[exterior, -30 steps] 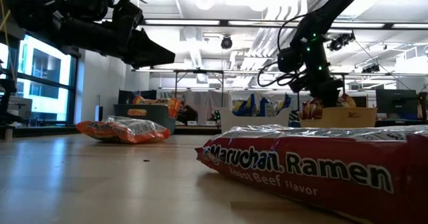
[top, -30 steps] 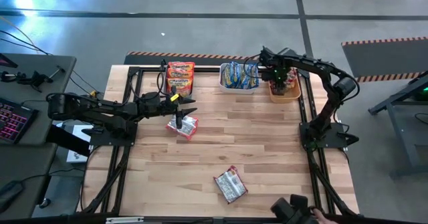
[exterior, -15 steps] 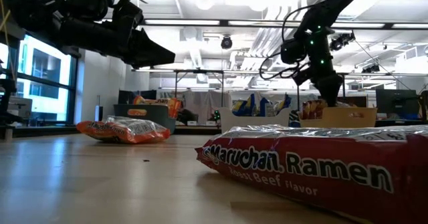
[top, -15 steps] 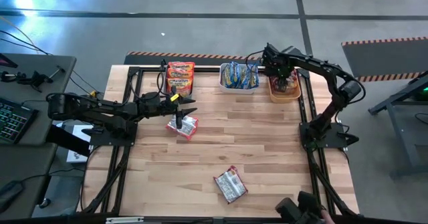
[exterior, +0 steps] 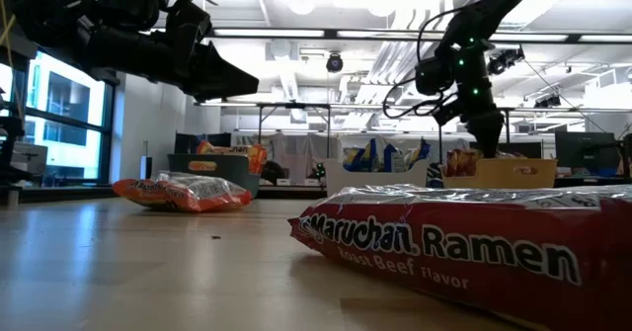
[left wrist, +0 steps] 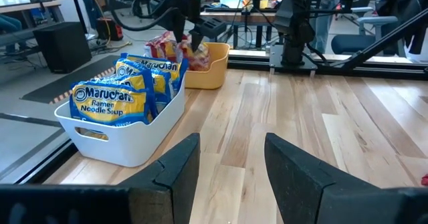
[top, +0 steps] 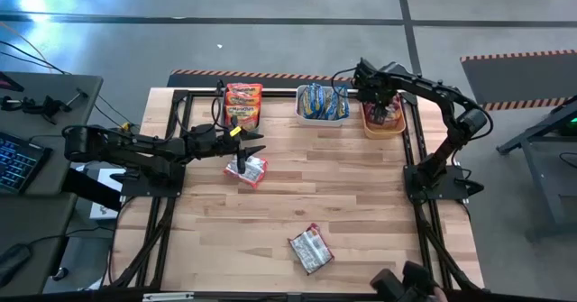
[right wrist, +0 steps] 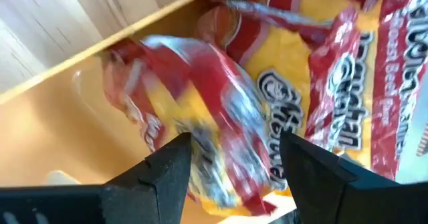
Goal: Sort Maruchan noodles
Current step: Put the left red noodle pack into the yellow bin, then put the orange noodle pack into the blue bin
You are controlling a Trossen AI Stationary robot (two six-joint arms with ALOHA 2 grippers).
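Lighting: bright, even, from ceiling strip lights [exterior: 326, 37] overhead; daylight entered by a window [exterior: 61, 124] at left. Table [top: 361, 203] evenly lit, shadows faint. Glare: blue-white patch on floor [top: 36, 9], far left. Blur: red packets [right wrist: 221, 117] smeared in right wrist view; nearest packet [exterior: 464, 247] soft at its near edge.

Left gripper [top: 257, 148] hovers over orange packet [top: 247, 169], mid-left of table [top: 361, 212]. Right gripper [top: 362, 77] at far side, over red packets in orange bin, beside white bin [top: 322, 119] w/ blue packets [top: 323, 101]. Red packet [top: 311, 249] lies near edge.
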